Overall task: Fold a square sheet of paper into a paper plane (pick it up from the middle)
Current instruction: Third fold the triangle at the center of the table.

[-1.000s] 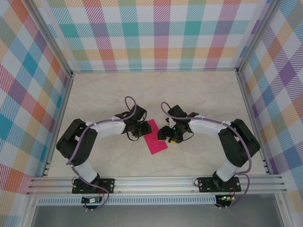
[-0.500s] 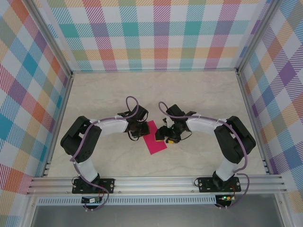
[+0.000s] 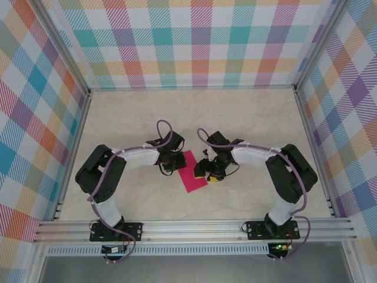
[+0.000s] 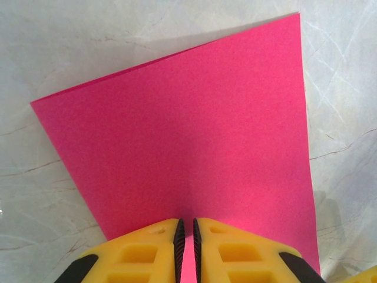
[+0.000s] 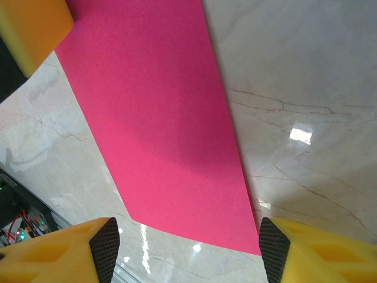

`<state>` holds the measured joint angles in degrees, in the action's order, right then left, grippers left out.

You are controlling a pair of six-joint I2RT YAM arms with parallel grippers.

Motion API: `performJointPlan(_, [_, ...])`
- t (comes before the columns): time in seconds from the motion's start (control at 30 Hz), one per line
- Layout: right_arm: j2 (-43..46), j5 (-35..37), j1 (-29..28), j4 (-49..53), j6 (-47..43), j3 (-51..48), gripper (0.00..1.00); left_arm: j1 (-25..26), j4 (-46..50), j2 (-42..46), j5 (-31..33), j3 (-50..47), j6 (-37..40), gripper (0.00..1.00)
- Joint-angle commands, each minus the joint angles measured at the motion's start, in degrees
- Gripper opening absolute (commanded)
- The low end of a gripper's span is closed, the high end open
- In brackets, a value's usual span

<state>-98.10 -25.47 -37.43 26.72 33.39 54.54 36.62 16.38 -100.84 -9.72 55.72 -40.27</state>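
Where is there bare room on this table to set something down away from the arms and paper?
Widest free patch: the far table, up to the back wall. A narrower bare strip lies between the pink paper and the front rail. Crowded at centre, where left fingers and right fingers sit at the paper's sides.

I see the pale, marble-veined tabletop (image 3: 247, 118) carrying the square sheet of paper (image 3: 192, 172), magenta-pink and now a narrow rectangle. It lies flat against the surface, just near of the middle, its long sides running roughly far to near, slightly skewed.
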Motion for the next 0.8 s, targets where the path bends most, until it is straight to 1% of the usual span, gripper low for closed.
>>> performJointPlan(0.0, [-0.6,-2.1,-0.6,1.6,-1.6,-0.4,0.66,0.1,2.9,-2.5,2.7,-1.1,-0.1,0.16])
performJointPlan(0.07, [-0.8,-1.8,-1.2,1.8,-2.0,-0.3,0.66,0.1,2.9,-2.6,2.7,-1.1,0.0,0.16])
performJointPlan(0.27, [-1.5,3.1,-1.6,4.0,-1.6,0.0,0.67,0.1,2.8,-2.5,2.7,-1.3,-0.2,0.16])
performJointPlan(0.4, [-1.4,0.4,-2.0,2.7,-1.7,-0.4,0.67,0.1,2.8,-2.4,2.7,-1.5,-0.2,0.15])
performJointPlan(0.5, [-1.5,-2.9,-2.8,0.7,-1.8,-1.0,0.66,0.2,2.9,-2.5,2.9,-1.6,-0.3,0.15])
performJointPlan(0.63, [-0.3,-4.1,-2.9,-2.8,0.6,-2.5,0.61,0.1,3.0,-2.5,3.2,-1.8,-0.5,0.15])
performJointPlan(0.77, [3.1,-0.5,-2.9,-4.5,4.8,-4.5,0.53,0.1,2.9,-2.4,3.2,-2.1,-0.6,0.15])
